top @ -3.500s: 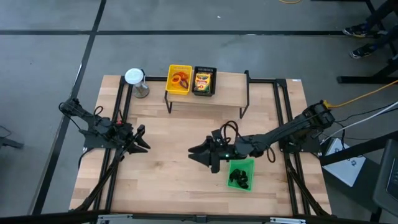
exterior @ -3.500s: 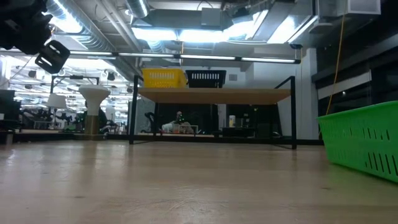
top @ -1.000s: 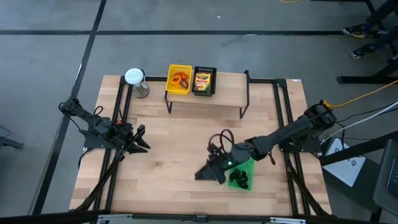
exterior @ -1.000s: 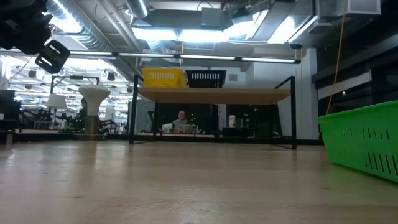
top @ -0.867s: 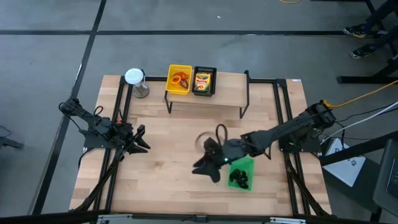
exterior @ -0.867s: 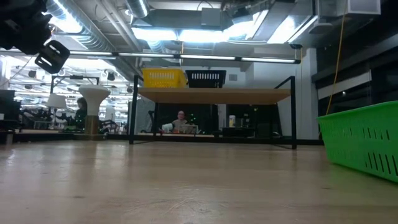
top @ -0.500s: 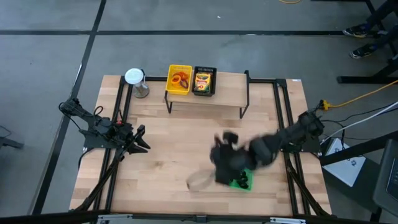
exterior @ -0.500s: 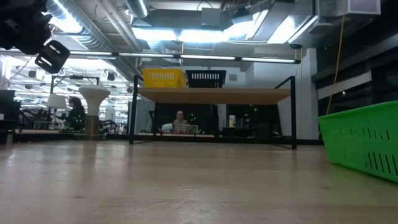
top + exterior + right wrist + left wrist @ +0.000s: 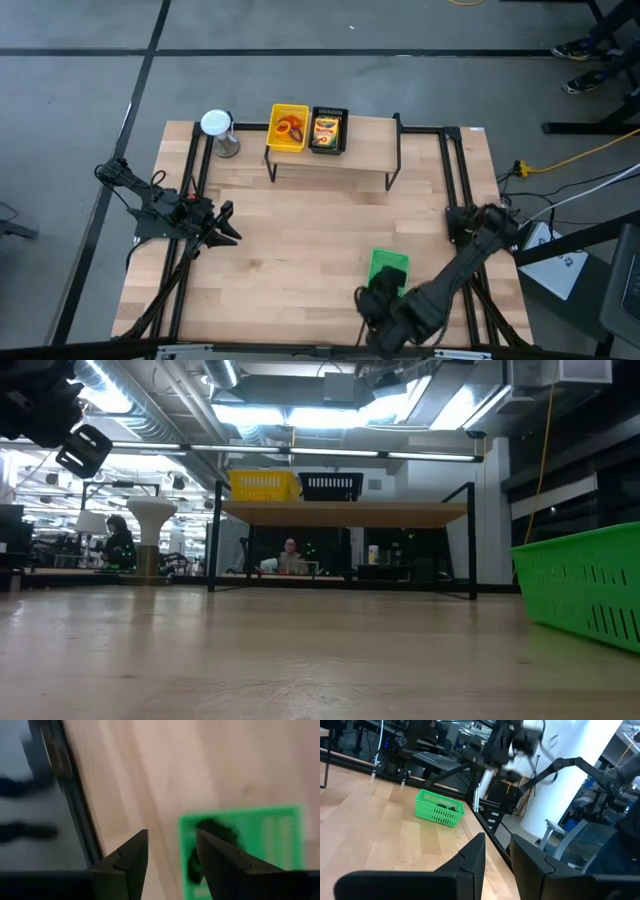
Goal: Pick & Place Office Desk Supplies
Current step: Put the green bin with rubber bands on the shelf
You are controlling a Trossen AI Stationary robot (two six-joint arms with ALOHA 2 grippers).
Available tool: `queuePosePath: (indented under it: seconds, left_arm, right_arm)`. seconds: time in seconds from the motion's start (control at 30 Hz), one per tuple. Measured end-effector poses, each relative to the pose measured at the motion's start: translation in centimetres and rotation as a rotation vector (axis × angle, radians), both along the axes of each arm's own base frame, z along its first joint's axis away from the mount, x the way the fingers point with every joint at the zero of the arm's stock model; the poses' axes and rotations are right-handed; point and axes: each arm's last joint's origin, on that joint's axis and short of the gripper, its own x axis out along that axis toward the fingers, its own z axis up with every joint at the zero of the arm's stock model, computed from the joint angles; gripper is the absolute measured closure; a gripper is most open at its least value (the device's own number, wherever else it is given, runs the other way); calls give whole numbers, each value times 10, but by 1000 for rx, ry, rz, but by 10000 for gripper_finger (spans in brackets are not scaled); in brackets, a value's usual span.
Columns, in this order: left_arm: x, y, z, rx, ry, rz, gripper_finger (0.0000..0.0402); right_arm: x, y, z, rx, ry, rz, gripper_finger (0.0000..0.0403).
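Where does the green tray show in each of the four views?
High view: green tray near the table's front right, just beyond the right gripper.
Low view: at the right edge.
Left wrist view: left of centre, by the table edge.
Right wrist view: lower right.
Shared landmark: the black clips inside it.

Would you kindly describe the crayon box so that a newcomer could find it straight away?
Look to the raised wooden shelf along the table's far edge, where two small trays sit side by side. The small yellow printed crayon box lies in the black tray; the yellow tray beside it holds thin orange rings instead.
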Motion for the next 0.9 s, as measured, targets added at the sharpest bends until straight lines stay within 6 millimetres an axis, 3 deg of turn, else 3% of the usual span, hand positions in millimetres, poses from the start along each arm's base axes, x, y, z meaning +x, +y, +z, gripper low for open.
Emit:
queuePosePath:
  seconds: [0.13,0.33,0.6,0.9]
  left_arm:
    - [0,0,0,0,0,0,315]
    - [0,0,0,0,0,0,315]
    - [0,0,0,0,0,-1,315]
    - [0,0,0,0,0,-1,315]
  right_arm:
    - [-9,11,-22,92,63,9,236]
    - [-14,5,-51,89,138,-116,236]
    - [-6,-12,-64,64,181,-187,236]
    - [6,-26,-65,47,189,-142,236]
